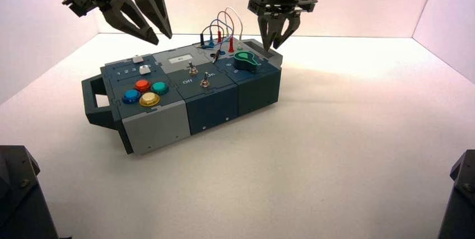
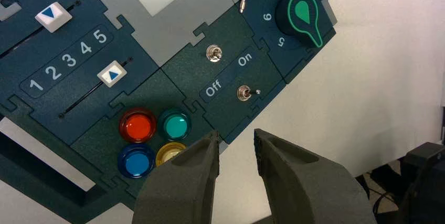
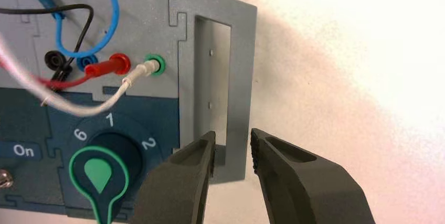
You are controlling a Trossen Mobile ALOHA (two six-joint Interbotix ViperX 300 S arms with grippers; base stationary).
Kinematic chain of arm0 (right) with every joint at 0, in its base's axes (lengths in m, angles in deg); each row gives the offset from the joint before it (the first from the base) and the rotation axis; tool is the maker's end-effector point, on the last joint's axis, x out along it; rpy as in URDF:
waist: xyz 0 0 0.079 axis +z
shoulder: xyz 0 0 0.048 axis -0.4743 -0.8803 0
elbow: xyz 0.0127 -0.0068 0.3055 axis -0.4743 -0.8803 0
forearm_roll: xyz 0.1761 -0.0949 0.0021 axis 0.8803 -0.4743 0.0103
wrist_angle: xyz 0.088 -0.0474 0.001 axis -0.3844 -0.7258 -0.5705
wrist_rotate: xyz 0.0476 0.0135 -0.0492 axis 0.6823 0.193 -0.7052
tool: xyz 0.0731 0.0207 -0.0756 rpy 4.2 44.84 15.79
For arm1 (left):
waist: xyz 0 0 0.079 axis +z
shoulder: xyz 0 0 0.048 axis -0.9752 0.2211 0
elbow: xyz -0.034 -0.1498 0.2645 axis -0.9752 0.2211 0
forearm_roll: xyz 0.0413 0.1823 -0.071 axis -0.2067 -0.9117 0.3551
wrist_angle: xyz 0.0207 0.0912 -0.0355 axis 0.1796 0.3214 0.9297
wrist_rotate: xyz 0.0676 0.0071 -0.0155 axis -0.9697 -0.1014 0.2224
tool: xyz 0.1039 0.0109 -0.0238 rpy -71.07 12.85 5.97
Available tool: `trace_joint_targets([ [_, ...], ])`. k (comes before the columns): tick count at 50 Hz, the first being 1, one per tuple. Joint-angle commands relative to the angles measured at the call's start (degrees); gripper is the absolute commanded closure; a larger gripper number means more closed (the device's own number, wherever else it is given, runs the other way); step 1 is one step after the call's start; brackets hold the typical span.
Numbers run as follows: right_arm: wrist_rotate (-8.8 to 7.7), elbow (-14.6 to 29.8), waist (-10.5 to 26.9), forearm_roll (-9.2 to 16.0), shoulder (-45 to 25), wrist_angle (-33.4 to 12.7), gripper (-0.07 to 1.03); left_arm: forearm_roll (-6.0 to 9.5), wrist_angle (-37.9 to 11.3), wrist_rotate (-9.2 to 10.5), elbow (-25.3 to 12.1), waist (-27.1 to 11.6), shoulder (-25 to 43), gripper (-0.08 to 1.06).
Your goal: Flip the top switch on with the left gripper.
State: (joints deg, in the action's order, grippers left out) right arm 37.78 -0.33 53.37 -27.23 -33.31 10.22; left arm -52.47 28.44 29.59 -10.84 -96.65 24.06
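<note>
Top toggle switch (image 2: 214, 53) untouched; your left gripper (image 2: 237, 153) is apart, fingers wide. Judged step: approach. Next: align, then narrow fingers.

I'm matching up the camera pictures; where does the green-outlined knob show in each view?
High view: knob, just right of centre, upper half.
Left wrist view: knob, upper right.
Right wrist view: knob, lower left.
Shared landmark: the "On" label.
</note>
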Motion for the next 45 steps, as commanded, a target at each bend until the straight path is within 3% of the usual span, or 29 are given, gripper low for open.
trace_joint_targets([
  [1, -1.14, 3.78, 0.18, 0.00, -0.79, -1.67, 0.58, 0.26, 0.26, 0.35, -2.02, 0.35, -0.62, 0.59],
  [5, -1.32, 5.71, 0.18, -0.09, -2.55, -2.99, 0.60, 0.26, 0.26, 0.62, -2.20, 0.35, -0.62, 0.59],
  [11, -1.23, 8.26, -0.09, -0.18, -5.01, -5.10, 0.79, 0.26, 0.35, 0.70, -1.85, 0.35, -0.79, 0.59],
  [22, -0.88, 11.43, -1.32, -0.35, -7.03, -6.06, 0.96, 0.35, 0.26, 1.05, -1.76, 0.26, -0.97, 0.59],
  [31, 1.32, 11.78, -2.72, -2.02, -6.42, -6.50, 0.98, 0.35, 0.00, 1.14, -1.49, 0.35, -0.97, 0.59],
  [41, 1.93, 11.34, -3.87, -4.31, -5.45, -8.88, 0.98, 0.35, 0.09, 1.14, -1.85, 0.35, -0.62, 0.59],
  [45, 2.99, 10.90, -4.13, -5.45, -4.83, -9.58, 0.98, 0.35, 0.00, 1.14, -1.85, 0.26, -0.62, 0.60],
])
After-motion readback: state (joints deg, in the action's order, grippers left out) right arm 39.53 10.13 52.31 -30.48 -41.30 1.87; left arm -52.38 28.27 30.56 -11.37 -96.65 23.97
